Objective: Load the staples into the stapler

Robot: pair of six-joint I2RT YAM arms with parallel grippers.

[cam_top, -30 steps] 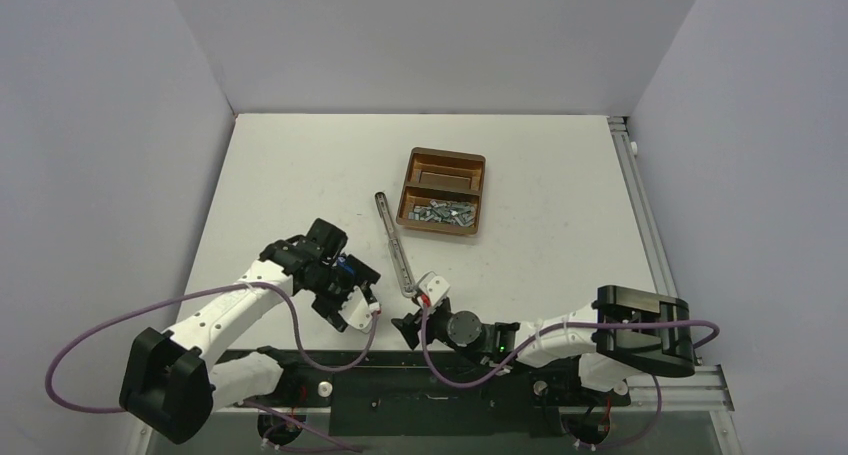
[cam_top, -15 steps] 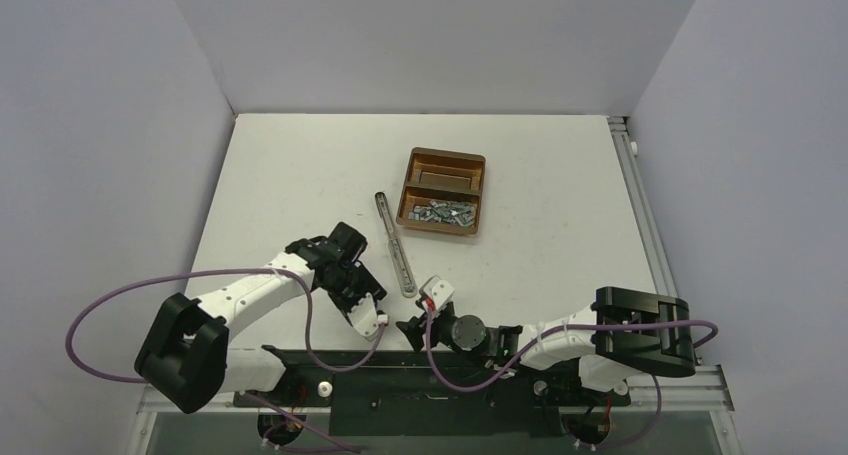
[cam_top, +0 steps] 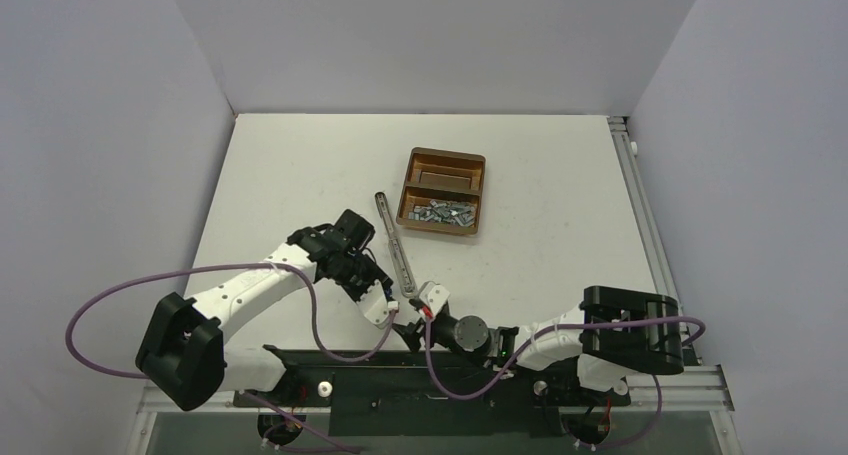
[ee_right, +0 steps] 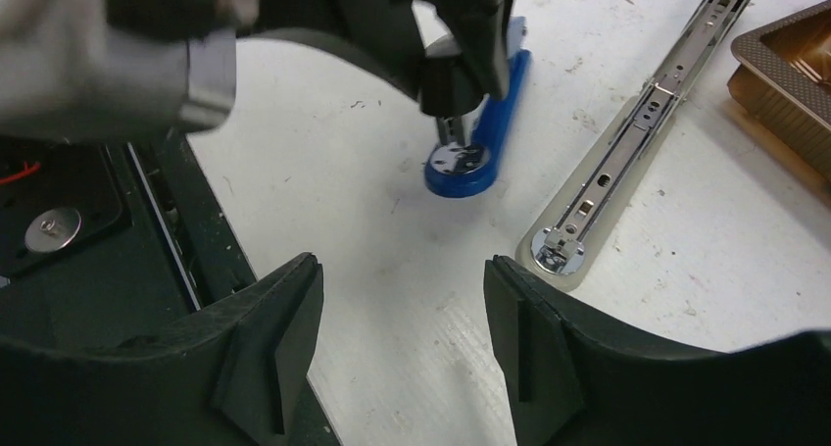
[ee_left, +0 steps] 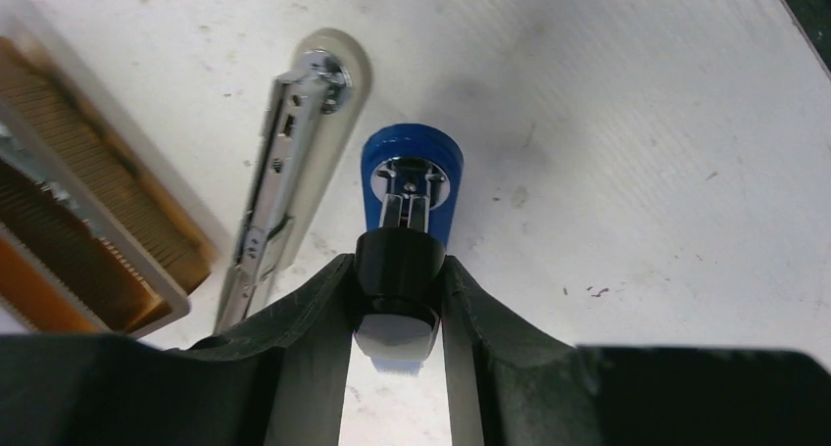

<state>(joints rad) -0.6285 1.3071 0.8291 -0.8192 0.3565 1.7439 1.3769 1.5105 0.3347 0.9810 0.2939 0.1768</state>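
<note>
L end effector [ee_left: 397, 291] shifted onto stapler [ee_left: 412, 172]; grip seen wrist cams only.

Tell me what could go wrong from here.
The left pincer grips only the black end of the blue stapler, so it may twist or slip. The open right pincer hovers close by, so the arms might collide. The staples lie loose in the tray and could scatter.
</note>
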